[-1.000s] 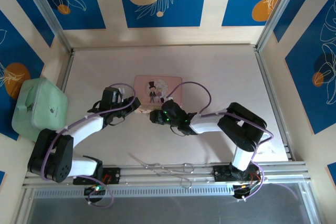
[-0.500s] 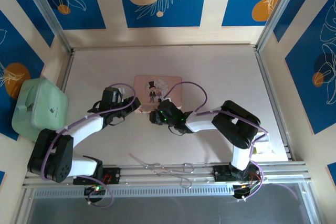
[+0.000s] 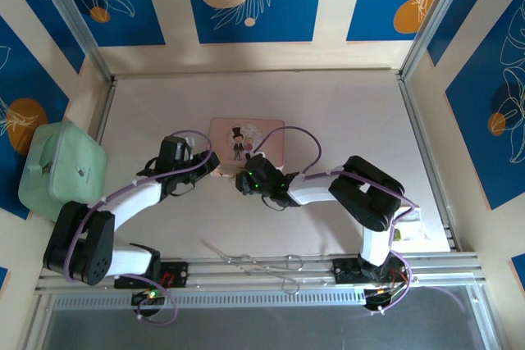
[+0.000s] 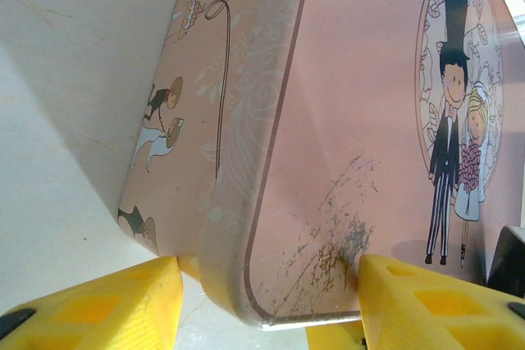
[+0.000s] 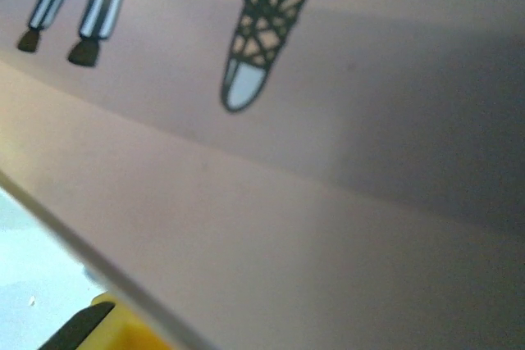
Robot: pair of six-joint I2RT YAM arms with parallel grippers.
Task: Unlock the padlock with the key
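Clamping a corner of the pink tin (image 4: pixel 353 120), the left gripper (image 4: pixel 267 301) steadies it while the right gripper (image 3: pixel 245 177), whose opening I cannot tell, presses close to its lid; unlocking looks unstarted.

top external: overhead at the near edge, facing down on the whole pale table (image 3: pixel 344 104), far from the fingers.
left wrist: behind the left yellow fingers (image 4: pixel 107 305), facing along them; the corner of the pink rectangular tin box with a cartoon wedding couple (image 4: pixel 344 120) sits close between them.
right wrist: behind the right yellow finger (image 5: pixel 123 332), almost against the lid beyond it, blurred.
shared: the box lid, in all three.
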